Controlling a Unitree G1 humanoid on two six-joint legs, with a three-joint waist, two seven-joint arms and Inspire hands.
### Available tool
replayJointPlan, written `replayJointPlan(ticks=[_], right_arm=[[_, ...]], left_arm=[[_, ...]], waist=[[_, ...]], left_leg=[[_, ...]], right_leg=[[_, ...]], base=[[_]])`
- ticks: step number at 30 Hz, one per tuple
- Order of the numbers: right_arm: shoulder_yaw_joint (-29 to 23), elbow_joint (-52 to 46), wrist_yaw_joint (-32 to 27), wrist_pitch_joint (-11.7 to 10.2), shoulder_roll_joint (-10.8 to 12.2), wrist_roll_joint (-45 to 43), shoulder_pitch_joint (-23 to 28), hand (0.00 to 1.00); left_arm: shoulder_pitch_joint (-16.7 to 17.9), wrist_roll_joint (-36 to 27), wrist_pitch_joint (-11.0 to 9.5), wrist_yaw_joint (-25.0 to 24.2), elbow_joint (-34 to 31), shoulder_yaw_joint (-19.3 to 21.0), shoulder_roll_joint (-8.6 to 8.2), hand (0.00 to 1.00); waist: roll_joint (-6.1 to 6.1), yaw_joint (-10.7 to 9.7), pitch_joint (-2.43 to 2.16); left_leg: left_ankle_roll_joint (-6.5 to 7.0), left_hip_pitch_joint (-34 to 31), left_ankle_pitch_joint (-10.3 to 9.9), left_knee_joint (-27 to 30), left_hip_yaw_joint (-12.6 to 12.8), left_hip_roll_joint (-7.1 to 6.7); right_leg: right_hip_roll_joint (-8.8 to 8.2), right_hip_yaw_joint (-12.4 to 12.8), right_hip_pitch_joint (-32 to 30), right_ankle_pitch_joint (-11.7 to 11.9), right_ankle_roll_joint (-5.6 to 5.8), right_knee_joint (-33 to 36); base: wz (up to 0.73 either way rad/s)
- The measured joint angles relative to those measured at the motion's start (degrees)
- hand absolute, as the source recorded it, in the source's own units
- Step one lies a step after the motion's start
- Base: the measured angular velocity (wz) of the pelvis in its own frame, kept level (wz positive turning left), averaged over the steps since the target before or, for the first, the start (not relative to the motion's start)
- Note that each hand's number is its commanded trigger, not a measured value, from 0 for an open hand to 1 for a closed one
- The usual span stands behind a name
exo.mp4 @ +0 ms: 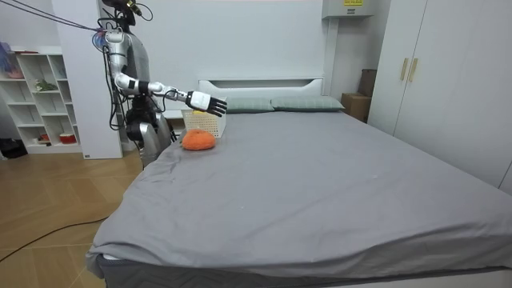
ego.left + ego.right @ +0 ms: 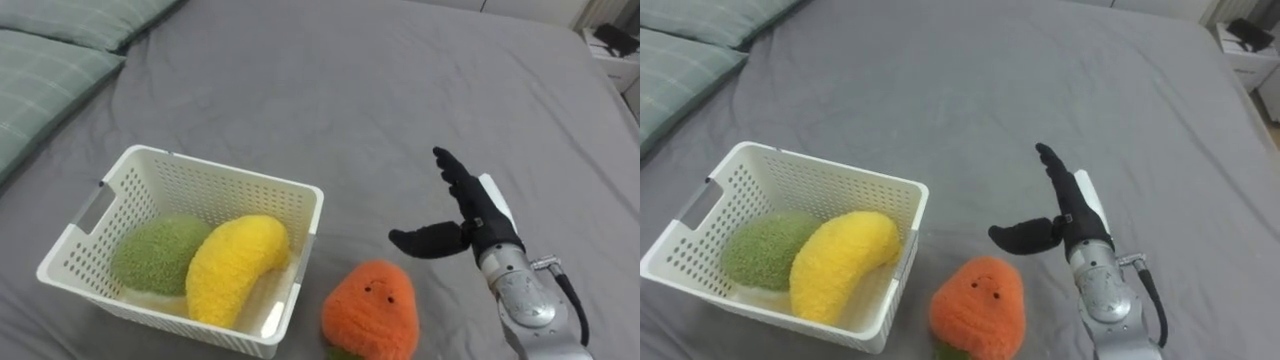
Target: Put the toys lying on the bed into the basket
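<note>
Left eye view: a white perforated plastic basket [image 2: 230, 172] on the grey bed [image 2: 400, 80] holds a green plush ball [image 2: 155, 252] and a yellow plush banana [image 2: 235, 265], evidently collected. The orange round plush toy [image 2: 370, 312] lies outside, near its right wall. The right hand [image 2: 478, 218] hovers to the toy's right, spread wide, empty, apart.
Room view: the hand is raised above the toy.
Right eye view: the gap is confirmed.
</note>
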Motion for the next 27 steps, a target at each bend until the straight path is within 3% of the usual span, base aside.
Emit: replayJointPlan(ticks=[5,9,13,17,22,27], right_arm=[[0.06,2.09,0.85,0.00,0.00,-0.24,0.95,0.00],[0.16,9.00,1.22,-2.02,0.16,-1.24,0.93,0.00],[0.18,13.39,1.88,-1.96,0.19,-3.14,0.94,0.00],[0.18,15.17,3.01,-2.00,0.37,-8.39,0.91,0.00],[1.74,15.34,4.85,-2.00,0.69,-8.84,0.91,0.00],[2.54,17.30,8.63,-1.96,2.53,-9.75,0.88,0.00]], left_arm=[[-0.03,0.03,-0.09,-0.04,-0.15,-0.32,0.03,0.00],[-0.06,-0.07,-0.37,0.02,0.09,-0.35,0.10,0.00],[-0.04,-1.31,-0.52,0.06,0.78,-1.13,0.07,0.00],[0.06,-2.14,-0.53,0.00,0.52,-1.31,-0.05,0.00],[1.23,-2.11,-0.67,-0.15,-0.92,-1.57,-0.07,0.00],[1.91,-2.12,-1.05,-0.80,-0.93,-1.58,0.00,0.00]], waist=[[0.01,-0.15,-0.02],[0.01,-0.11,-0.07],[0.53,-0.07,0.20],[0.69,0.09,0.18],[0.58,0.27,0.12],[0.51,0.62,0.03]], left_leg=[[0.08,-0.11,-0.26,0.12,0.33,0.03],[0.20,0.05,-0.45,0.35,0.58,0.03],[0.42,-0.33,-0.60,0.43,0.63,-0.09],[0.48,-0.83,-0.93,0.95,0.53,-0.06],[0.49,-0.98,-0.93,0.92,0.25,-0.09],[0.49,-2.07,-0.92,1.28,-0.85,-0.22]], right_leg=[[0.05,0.46,0.02,0.02,0.04,0.05],[0.07,0.75,0.22,0.11,0.19,0.04],[-0.04,0.83,-0.05,0.23,0.38,0.02],[-0.03,0.60,-0.11,0.25,0.42,-0.12],[-0.08,-0.24,-0.16,0.26,0.44,-0.26],[-0.15,-0.97,-0.74,0.26,0.44,-0.32]], base=[[-0.04],[-0.03],[0.00],[0.00],[0.03],[0.10]])
